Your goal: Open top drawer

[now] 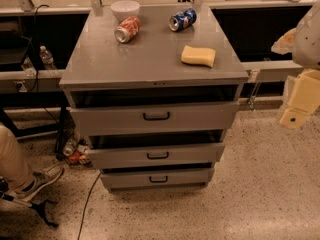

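Note:
A grey metal cabinet (150, 59) with three drawers stands in the middle of the camera view. The top drawer (200, 119) has the widest and tallest front, with a small black loop handle (156, 116) at its centre. A dark gap shows above its front. Two shorter drawers (190, 154) sit below it, each with its own dark gap above. My gripper (299, 101) is at the far right edge: cream-coloured parts hang beside the cabinet at about the top drawer's height, well to the right of the handle and not touching the cabinet.
On the cabinet top lie a white bowl (125, 8), a red can (127, 29), a blue can (182, 19) and a yellow sponge (198, 55). A person's leg and shoe (35, 178) are at the bottom left. Cans (74, 151) and a cable (90, 199) lie on the floor.

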Controlling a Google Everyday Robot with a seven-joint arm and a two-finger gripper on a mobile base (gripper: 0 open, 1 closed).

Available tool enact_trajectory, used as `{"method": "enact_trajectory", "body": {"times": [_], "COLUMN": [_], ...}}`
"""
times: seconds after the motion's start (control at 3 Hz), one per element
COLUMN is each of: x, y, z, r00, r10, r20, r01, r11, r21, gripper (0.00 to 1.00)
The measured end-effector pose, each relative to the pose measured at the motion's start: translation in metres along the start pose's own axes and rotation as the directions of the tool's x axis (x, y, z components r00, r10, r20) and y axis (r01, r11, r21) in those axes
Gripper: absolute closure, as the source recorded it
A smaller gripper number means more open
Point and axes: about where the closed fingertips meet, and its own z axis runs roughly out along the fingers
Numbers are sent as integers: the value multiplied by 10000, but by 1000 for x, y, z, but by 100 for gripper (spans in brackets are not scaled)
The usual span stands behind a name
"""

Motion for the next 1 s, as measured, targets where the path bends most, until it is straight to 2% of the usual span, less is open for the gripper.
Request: {"method": "enact_trajectory", "body": {"times": [0.33,0.67,1.0], "x": [-2,-10,-28], "y": [0,-1,-1], "z": [1,20,56], "r00": [10000,9983,9892], "r10": [-39,-457,-1142], "r20": [46,374,919], "r01": [39,451,1134], "r11": [9999,9989,9935], "r21": [101,159,131], "gripper": [0,0,0]}}
